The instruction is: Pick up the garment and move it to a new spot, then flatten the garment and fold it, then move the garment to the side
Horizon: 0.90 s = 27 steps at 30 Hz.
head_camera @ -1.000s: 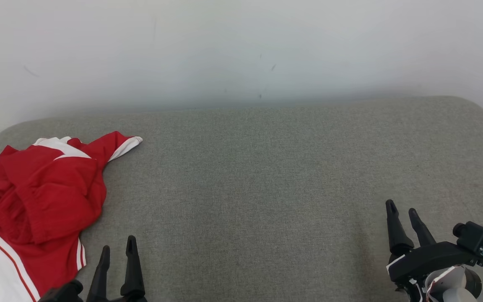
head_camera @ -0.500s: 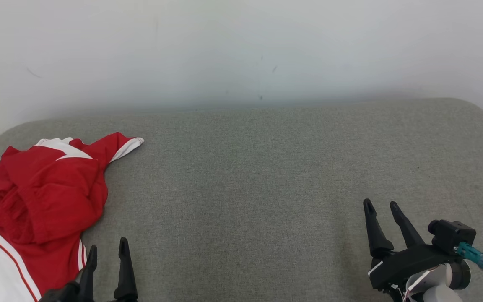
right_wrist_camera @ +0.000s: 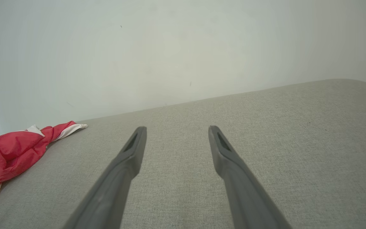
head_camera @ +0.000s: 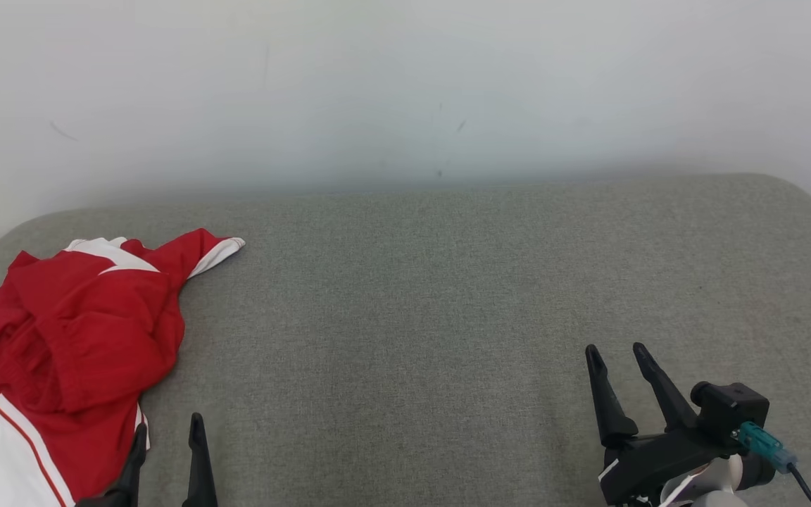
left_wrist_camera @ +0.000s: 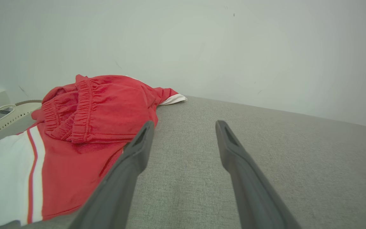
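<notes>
Holding both arms low over the near side of the grey padded surface (head_camera: 412, 296), I have my left gripper (head_camera: 168, 426) at the lower left of the head view and my right gripper (head_camera: 615, 348) at the lower right. Their dark fingers point away from me. Both grippers are spread wide with nothing between the fingers; in each wrist view bare grey fabric shows through the gap. A small black camera (head_camera: 729, 408) with a teal plug sits on my right wrist.

The red and white garment (head_camera: 82, 331) lies crumpled on the left end of the surface, just beside my left gripper. The outer left finger overlaps the garment's near edge in the head view, and I cannot tell whether it touches the cloth. The nearest part of the garment is a white panel with red stripes. Beyond it the red cloth is heaped up, with a gathered elastic band visible in the left wrist view. One red end with a white cuff stretches out toward the middle of the far side. My right gripper is well apart from the garment, over bare fabric.

Past the garment, off the left end of the surface, stands a pale perforated object (left_wrist_camera: 8, 111) with a brown rim. A plain white wall (head_camera: 405, 91) rises behind the far edge.
</notes>
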{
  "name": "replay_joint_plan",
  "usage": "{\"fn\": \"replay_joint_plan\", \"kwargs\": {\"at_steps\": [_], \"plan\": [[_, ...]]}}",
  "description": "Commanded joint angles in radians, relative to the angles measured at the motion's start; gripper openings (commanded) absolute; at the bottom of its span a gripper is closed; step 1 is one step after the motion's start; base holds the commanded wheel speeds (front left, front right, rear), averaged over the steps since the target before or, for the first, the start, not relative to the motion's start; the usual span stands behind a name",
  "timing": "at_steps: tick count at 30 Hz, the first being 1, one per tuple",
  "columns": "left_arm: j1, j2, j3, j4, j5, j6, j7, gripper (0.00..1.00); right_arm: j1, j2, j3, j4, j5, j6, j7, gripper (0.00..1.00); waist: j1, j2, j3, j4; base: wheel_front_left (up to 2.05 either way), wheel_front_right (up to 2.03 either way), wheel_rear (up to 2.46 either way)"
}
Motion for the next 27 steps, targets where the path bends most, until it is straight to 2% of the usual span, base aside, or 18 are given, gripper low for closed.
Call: {"fn": "replay_joint_plan", "kwargs": {"at_steps": [1,10,27], "plan": [[0.017,0.009,0.010,-0.011,0.028,0.008,-0.002,1.00,0.009,-0.007,0.017,-0.011,-0.022,0.001,-0.014,1.00,0.0000,0.0000,-0.003,0.000,0.00,0.00,0.00],[0.040,0.017,0.030,-0.024,0.107,0.029,-0.002,1.00,0.028,-0.003,0.049,-0.028,-0.094,0.001,-0.048,1.00,0.0000,0.0000,-0.014,0.000,0.00,0.00,0.00],[0.075,0.028,0.062,-0.045,0.230,0.061,-0.003,1.00,0.076,0.030,0.027,-0.050,-0.201,0.001,-0.105,1.00,0.0000,0.0000,-0.021,0.005,0.00,0.00,0.00]]}}
